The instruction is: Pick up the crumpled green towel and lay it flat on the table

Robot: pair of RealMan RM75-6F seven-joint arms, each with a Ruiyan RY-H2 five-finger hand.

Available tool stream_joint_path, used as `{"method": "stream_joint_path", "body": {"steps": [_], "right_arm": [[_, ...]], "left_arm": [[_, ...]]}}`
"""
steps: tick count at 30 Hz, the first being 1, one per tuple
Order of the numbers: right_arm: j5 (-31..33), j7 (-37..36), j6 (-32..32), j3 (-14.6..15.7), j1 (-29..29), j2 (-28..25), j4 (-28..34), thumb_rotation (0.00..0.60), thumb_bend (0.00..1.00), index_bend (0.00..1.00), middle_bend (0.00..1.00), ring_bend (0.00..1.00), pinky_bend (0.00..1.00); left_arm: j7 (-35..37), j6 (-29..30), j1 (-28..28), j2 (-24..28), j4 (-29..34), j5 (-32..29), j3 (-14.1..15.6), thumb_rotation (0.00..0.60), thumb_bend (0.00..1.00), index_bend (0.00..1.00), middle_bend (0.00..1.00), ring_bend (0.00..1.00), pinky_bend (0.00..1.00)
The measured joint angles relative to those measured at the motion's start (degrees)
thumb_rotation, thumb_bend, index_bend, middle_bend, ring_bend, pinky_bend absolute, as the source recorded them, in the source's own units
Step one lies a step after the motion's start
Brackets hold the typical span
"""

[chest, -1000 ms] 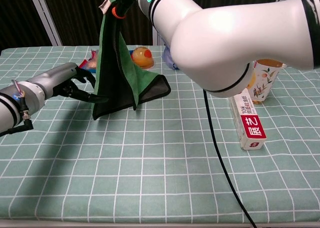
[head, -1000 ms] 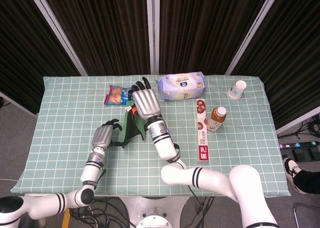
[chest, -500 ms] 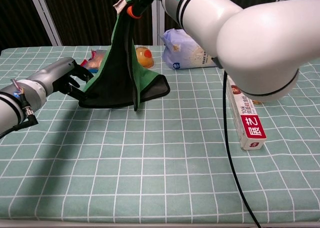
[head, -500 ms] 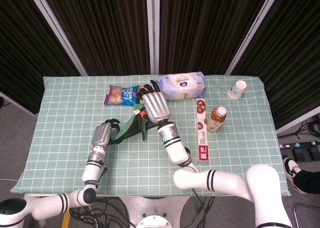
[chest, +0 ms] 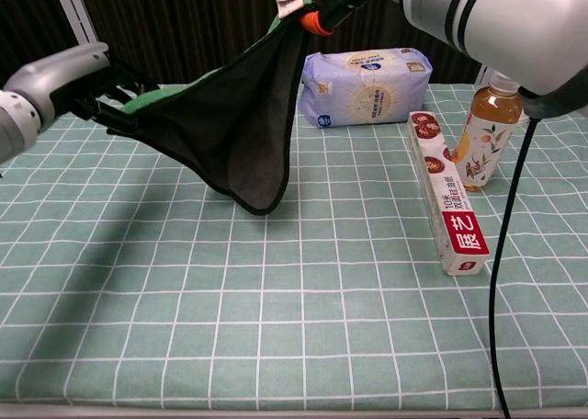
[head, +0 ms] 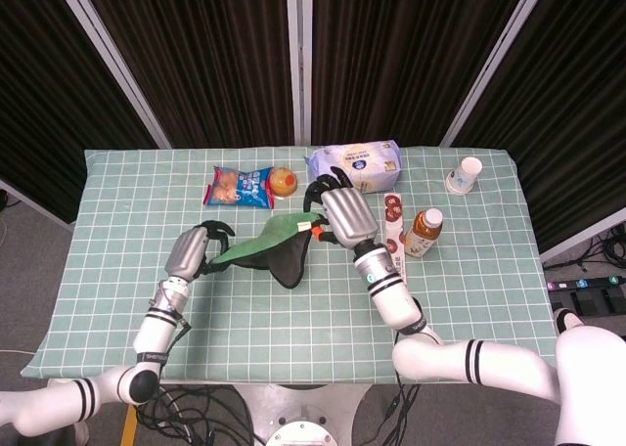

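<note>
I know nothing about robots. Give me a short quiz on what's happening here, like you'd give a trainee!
1. True or false: the towel lies flat on the table.
2. What holds the towel? A) left hand only B) right hand only C) both hands
3. Fill in: beside the bottle lies a long red and white ____.

Key: 1 false, it hangs stretched in the air; 2 C; 3 box.
</note>
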State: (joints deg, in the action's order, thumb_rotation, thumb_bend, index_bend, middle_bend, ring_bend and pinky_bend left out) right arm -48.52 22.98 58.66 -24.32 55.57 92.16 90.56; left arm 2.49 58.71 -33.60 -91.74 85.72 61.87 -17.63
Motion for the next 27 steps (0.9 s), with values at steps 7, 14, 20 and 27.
{"method": "stream_joint_path", "body": {"steps": [7,14,20,27], "right_arm": [[1.24,-4.84,-6.79,-1.82,1.54,-2.40,-5.05,0.600,0.59,0.71,0.33,0.16,0.05],[-1.27,-14.71,-12.14,-4.76,4.07,-2.83,-14.20,0.600,0.59,0.69,0.32,0.13,0.00],[-7.95,-22.98,-14.82,-4.55,4.55,-3.21,-17.49,0.600,0.59,0.69,0.32,0.12,0.00],[-16.57,-30.52,-18.89,1.88,3.09,-3.33,-19.06,0.600,0.59,0.69,0.32,0.12,0.00]], "left_arm": [[-0.40,-1.64,-3.63,1.56,-3.11,-2.25,-4.98,0.600,0.45,0.83,0.48,0.28,0.28],[-0.55,-0.56,-9.62,-0.01,-12.72,-4.87,-11.98,0.600,0.45,0.83,0.48,0.28,0.28],[-0.09,2.05,-12.58,-0.52,-17.01,-4.01,-13.90,0.600,0.45,0.83,0.48,0.28,0.28],[-0.64,3.15,-8.41,0.59,-13.22,0.47,-5.39,0.600,0.45,0.83,0.48,0.28,0.28]]}}
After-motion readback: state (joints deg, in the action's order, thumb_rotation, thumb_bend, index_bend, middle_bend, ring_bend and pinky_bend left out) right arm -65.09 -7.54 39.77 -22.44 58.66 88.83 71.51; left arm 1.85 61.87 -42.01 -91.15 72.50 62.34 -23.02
